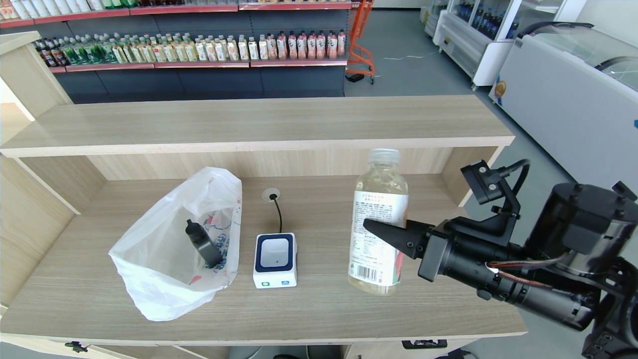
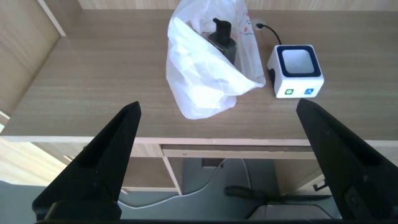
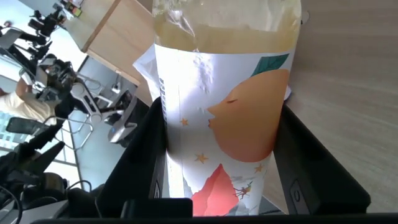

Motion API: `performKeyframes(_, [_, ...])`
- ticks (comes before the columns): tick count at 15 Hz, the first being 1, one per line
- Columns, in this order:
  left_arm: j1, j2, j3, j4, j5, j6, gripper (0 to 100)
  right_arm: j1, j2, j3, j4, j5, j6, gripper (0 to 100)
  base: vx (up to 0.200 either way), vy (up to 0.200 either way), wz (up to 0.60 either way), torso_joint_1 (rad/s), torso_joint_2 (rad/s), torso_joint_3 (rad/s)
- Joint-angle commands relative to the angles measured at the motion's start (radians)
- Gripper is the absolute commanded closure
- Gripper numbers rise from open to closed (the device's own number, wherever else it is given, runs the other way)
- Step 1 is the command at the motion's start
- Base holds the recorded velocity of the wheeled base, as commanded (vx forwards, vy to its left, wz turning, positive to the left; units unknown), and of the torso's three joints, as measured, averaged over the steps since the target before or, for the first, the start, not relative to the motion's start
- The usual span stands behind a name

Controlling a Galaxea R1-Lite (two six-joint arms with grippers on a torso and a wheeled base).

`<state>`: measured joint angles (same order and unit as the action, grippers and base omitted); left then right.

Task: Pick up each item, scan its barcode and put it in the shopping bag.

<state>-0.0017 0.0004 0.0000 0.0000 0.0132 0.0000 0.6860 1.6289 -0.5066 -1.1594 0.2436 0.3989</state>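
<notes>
A clear drink bottle (image 1: 380,199) with pale liquid and a white label is held upright above the right of the wooden counter (image 1: 319,309), barcode facing the front. My right gripper (image 1: 385,235) is shut on the bottle's lower half; the right wrist view has the label (image 3: 217,124) between both fingers. Its base is clear of the counter. The white shopping bag (image 1: 169,259) lies open at the left, a black bottle (image 1: 202,244) inside. The scanner (image 1: 275,259) sits between bag and bottle. My left gripper (image 2: 217,162) hangs open off the counter's front edge, before the bag (image 2: 205,74).
A raised wooden ledge (image 1: 249,124) runs behind the counter, and side panels close both ends. The scanner's black cable (image 1: 277,212) runs to a hole at the back. Drink shelves and chest freezers stand in the room beyond.
</notes>
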Motion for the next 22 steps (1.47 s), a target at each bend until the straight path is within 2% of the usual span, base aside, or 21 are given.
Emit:
performKeyframes(1, [0.0, 0.0, 0.0, 0.0, 0.001, 0.0, 0, 0.003, 0.032, -0.003, -0.017, 0.005, 0.001, 100, 0.0, 0.0, 0.0, 0.0, 0.0, 0.0])
performKeyframes(14, [0.0, 0.0, 0.0, 0.0, 0.001, 0.0, 0, 0.006, 0.023, -0.009, -0.029, 0.154, 0.009, 100, 0.0, 0.0, 0.0, 0.0, 0.0, 0.0])
performKeyframes(22, [0.0, 0.0, 0.0, 0.0, 0.001, 0.0, 0, 0.007, 0.029, -0.003, -0.029, 0.172, 0.011, 100, 0.0, 0.0, 0.0, 0.0, 0.0, 0.0])
